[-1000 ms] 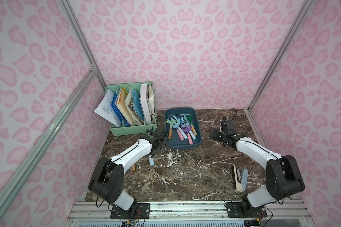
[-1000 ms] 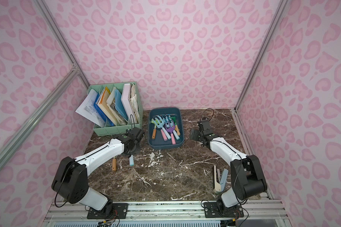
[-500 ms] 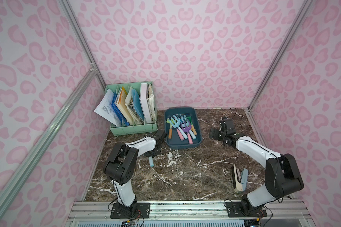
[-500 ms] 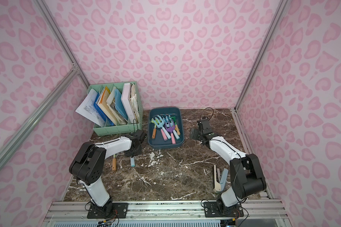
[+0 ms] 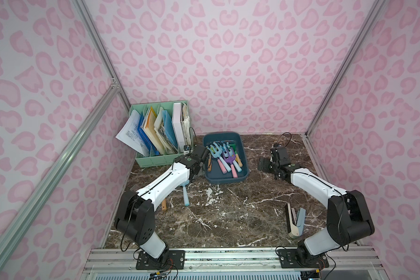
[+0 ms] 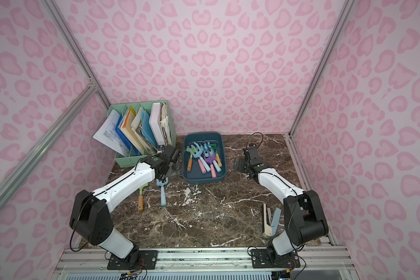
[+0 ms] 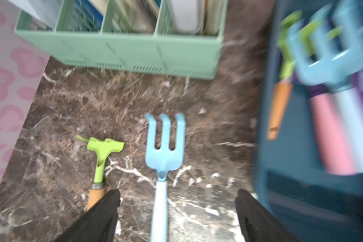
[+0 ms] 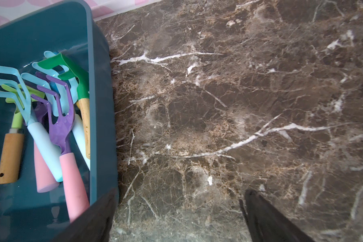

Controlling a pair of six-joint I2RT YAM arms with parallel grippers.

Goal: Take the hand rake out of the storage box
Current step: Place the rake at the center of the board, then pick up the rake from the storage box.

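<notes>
Pink heart-print walls (image 5: pixel 228 60) on three sides, brown marble table (image 5: pixel 228 218). Both top views: the storage box (image 5: pixel 226 180) sits at back centre, just beside the mint file organiser (image 5: pixel 160 160), with several hand rakes (image 5: pixel 229 155) piled inside. I see a light blue hand rake (image 6: pixel 163 194) and a green-headed hand rake (image 6: pixel 141 197) lying side by side on the table, outside the box on its left. The left end effector (image 6: pixel 171 171) hangs by the blue rake's head; the right end effector (image 5: pixel 264 164) sits low on the box's right. Left wrist view: fingers (image 7: pixel 105 209) spread wide, with the blue rake's handle lying between them, clear of both; the picture blurs toward the box. Right wrist view: fingers (image 8: pixel 260 209) spread wide, nothing held, bare table beneath, one finger in front of the box's corner.
</notes>
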